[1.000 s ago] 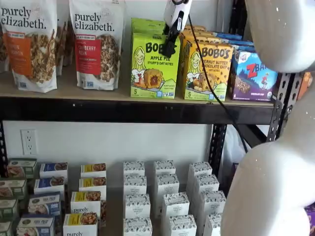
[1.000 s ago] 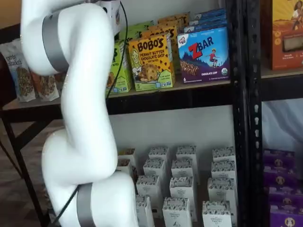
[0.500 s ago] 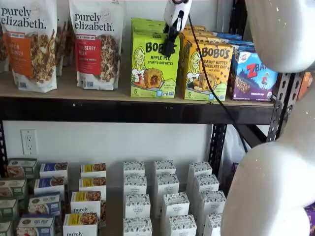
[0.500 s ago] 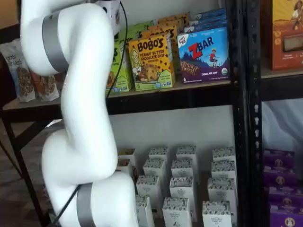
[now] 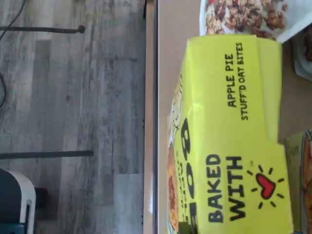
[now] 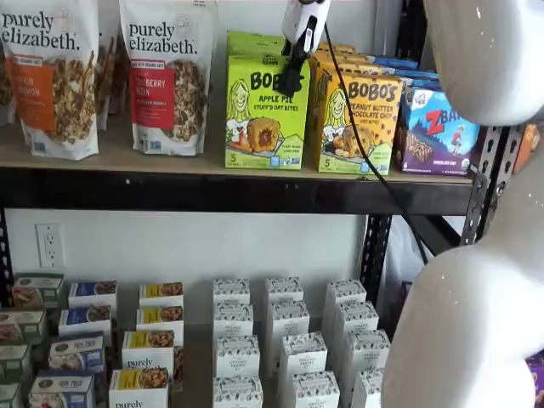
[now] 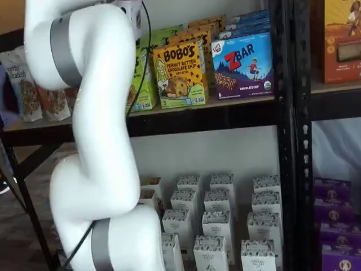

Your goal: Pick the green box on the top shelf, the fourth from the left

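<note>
The green box point(image 6: 267, 112) stands upright at the front of the top shelf point(image 6: 212, 183), a tan board with a thick black beam along its edge, carried on black perforated posts. In a shelf view the gripper point(image 6: 291, 81) hangs from above with its black fingers down over the box's upper right corner, a black cable trailing beside it. The fingers are closed on the green box, pinching its top. The wrist view looks down on the box's top flap point(image 5: 234, 136) (the words "APPLE PIE STUFF'D OAT BITES" and "BAKED WITH" read plainly there), with the shelf board under it and a grey plank floor point(image 5: 73, 122) far below.

To the box's left stand two granola bags point(image 6: 166, 76), and just to its right the yellow-orange box point(image 6: 355, 123), then a blue box point(image 6: 438, 132); more cartons sit in rows behind them. In a shelf view the white arm point(image 7: 96, 141) covers most of the green box point(image 7: 144, 84), only a strip showing beside the yellow-orange box point(image 7: 180, 73).

Behind the shelves is a pale wall with a socket point(image 6: 49, 245). The lower shelf holds rows of small white cartons point(image 6: 289, 340), and coloured ones at its left end point(image 6: 85, 340).
</note>
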Controlling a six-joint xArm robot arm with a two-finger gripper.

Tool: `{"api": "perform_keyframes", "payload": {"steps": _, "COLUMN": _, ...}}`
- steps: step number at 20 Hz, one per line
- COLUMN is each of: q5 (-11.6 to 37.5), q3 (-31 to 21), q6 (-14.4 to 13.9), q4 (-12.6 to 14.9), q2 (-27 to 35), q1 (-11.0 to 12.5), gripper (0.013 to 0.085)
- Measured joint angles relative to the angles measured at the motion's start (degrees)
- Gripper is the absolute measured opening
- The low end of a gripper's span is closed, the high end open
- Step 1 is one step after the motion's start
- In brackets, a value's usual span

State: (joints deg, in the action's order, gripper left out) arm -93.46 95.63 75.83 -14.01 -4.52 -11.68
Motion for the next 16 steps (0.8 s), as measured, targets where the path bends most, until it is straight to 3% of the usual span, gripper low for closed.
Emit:
{"api": "perform_keyframes", "payload": {"steps": 9, "q5": -5.41, "q3": 2.06, "q6": -1.18, "q4": -1.59, "q2": -1.65, "q1": -0.04, "gripper": 0.0290}}
{"api": "perform_keyframes", "payload": {"steps": 16, "q5": -10.04, "q3": 0.60, "q6": -1.29, "q4": -2.89, "q2": -6.29, "q1": 1.04, "gripper": 0.0290}}
